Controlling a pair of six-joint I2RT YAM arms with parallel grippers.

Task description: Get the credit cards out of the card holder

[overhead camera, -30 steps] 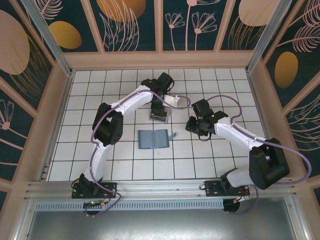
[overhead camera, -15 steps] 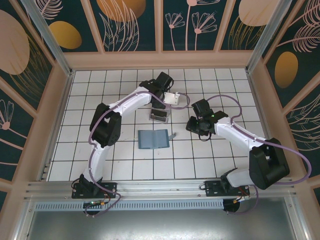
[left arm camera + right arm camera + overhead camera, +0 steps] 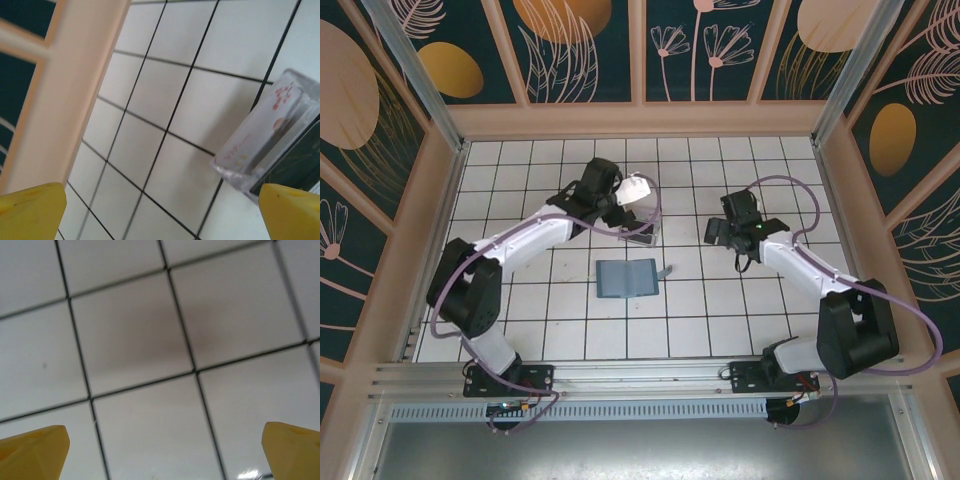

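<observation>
Left fingers (image 3: 31,211): left wrist view; spread wide, released, grasping nothing.
Clear tray (image 3: 237,174): on the tiled surface (image 3: 200,110); credit cards (image 3: 267,125) stand inside.
Right fingers (image 3: 35,450): right wrist view; spread wide, empty, above bare tiles.
Card holder (image 3: 626,278): top view; open flat on the surface, near side of the tray, between both arms.

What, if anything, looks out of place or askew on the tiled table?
Nothing stands out.
</observation>
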